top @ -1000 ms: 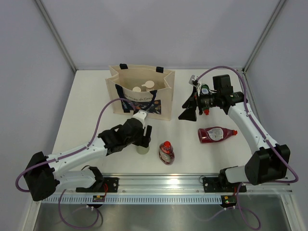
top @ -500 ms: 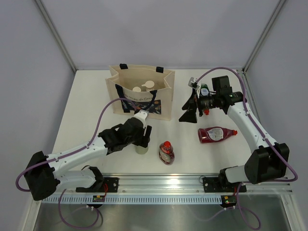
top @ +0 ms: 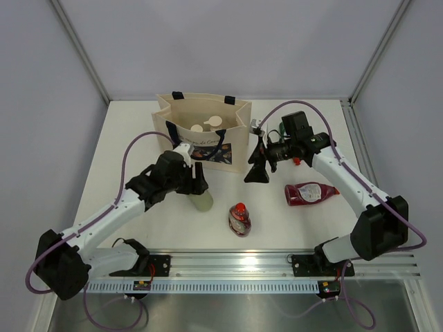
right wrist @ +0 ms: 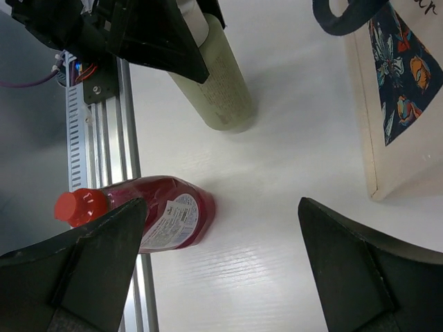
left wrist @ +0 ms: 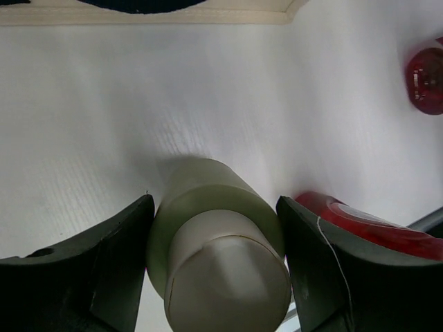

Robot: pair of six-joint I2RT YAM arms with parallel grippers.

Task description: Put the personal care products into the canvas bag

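Observation:
The canvas bag [top: 201, 138] stands at the back centre with cream-capped bottles [top: 205, 126] inside. My left gripper [top: 196, 183] is shut on a pale grey-green cylinder [top: 203, 200] [left wrist: 214, 228] just in front of the bag; its fingers [left wrist: 97, 277] press both sides below the cream cap. My right gripper [top: 255, 169] [right wrist: 221, 277] is open and empty, right of the bag's front corner [right wrist: 405, 104]. One red squeeze bottle [top: 239, 218] [right wrist: 156, 218] sits near the front centre, another [top: 311, 192] lies to the right. The dark green bottle is not clearly visible behind the right arm.
The metal rail [top: 235, 263] [right wrist: 104, 124] runs along the table's near edge. Grey walls enclose the table at the back and sides. The bag's navy strap [right wrist: 346, 14] hangs over its printed front.
My left gripper has lifted the grey-green cylinder and carried it back toward the bag. My right gripper has swung left toward the bag's right front corner, still open.

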